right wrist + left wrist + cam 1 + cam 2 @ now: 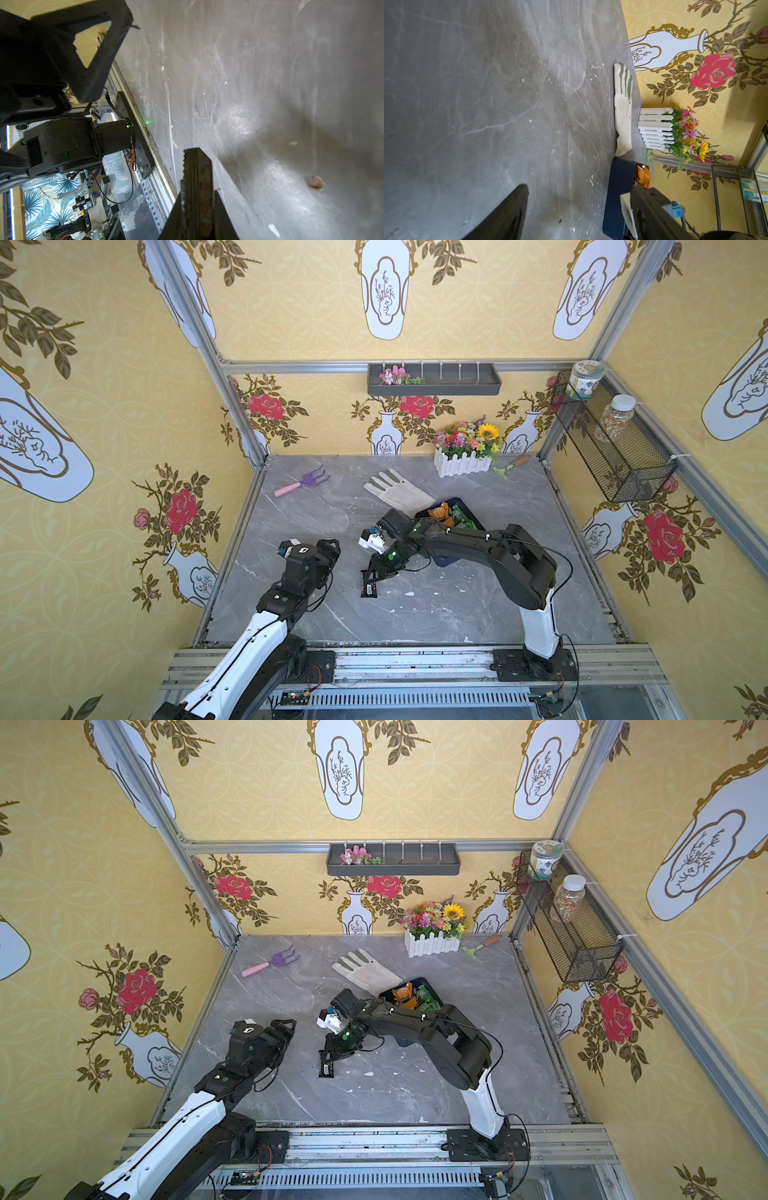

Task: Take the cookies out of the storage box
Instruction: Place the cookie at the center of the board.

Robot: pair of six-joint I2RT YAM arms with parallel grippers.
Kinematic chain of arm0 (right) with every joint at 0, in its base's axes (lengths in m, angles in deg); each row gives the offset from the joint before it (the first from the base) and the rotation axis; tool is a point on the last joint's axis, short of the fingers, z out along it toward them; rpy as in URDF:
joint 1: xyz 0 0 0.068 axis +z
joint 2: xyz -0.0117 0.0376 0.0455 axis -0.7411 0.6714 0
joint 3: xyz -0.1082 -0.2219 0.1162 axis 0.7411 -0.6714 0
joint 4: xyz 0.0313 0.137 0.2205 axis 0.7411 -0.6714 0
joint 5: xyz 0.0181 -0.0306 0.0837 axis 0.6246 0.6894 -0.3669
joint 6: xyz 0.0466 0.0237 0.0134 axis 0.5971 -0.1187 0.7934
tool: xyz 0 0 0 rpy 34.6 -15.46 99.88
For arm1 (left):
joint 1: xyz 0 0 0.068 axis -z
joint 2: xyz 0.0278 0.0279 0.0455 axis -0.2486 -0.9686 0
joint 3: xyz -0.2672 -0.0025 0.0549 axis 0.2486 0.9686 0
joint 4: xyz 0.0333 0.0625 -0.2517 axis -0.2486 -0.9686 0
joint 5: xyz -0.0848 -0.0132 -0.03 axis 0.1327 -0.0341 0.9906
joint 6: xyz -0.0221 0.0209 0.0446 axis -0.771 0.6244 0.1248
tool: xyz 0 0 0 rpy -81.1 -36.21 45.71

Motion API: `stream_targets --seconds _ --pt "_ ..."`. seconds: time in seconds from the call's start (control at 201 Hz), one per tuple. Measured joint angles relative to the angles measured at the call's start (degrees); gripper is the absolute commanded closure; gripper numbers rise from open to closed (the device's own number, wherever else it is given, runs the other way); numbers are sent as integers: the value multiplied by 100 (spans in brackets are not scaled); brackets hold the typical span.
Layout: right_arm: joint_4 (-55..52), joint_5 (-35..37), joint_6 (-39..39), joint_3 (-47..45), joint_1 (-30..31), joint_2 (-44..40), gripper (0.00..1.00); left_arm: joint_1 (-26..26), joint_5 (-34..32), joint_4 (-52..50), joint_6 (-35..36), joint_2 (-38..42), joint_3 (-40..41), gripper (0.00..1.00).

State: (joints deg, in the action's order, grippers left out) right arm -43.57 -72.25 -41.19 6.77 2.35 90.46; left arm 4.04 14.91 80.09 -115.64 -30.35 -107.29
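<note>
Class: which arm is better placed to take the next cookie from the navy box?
Probably left: the left gripper is open and empty, while the right gripper is shut on a black packet and its arm crosses the storage box.

Left arm [253, 639] reaching in from the near edge, forearm raised, left gripper [332, 548] pointing away with jaws spread wide, right arm [465, 541] bent at the elbow, stretched toward its partner, right gripper [372, 577] tipped downward, jaws pinched on a black cookie packet [369, 590]
</note>
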Motion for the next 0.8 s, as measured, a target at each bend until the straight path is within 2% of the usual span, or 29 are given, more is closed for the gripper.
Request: stream_targets --seconds 0.134,0.179,0.294,0.364,0.563,0.662,0.802 --pt "184 13 4 -122 24 192 78 2 15 -4 -59 -127 -2 19" --pt "210 39 4 -166 22 229 74 2 33 -17 -52 -190 -28 18" --pt "306 133 9 -243 22 234 50 7 76 -26 37 -299 -109 19" --pt "302 286 9 -313 22 197 42 7 79 -31 76 -317 -140 18" --pt "223 1036 -52 -407 -24 -494 35 13 74 -35 269 -413 -367 18" --pt "168 1565 -96 -564 -83 -1119 34 63 131 -26 337 -588 -538 22" --pt "166 2253 -11 -1027 -407 -2120 34 599 114 149 330 -1047 -804 25"
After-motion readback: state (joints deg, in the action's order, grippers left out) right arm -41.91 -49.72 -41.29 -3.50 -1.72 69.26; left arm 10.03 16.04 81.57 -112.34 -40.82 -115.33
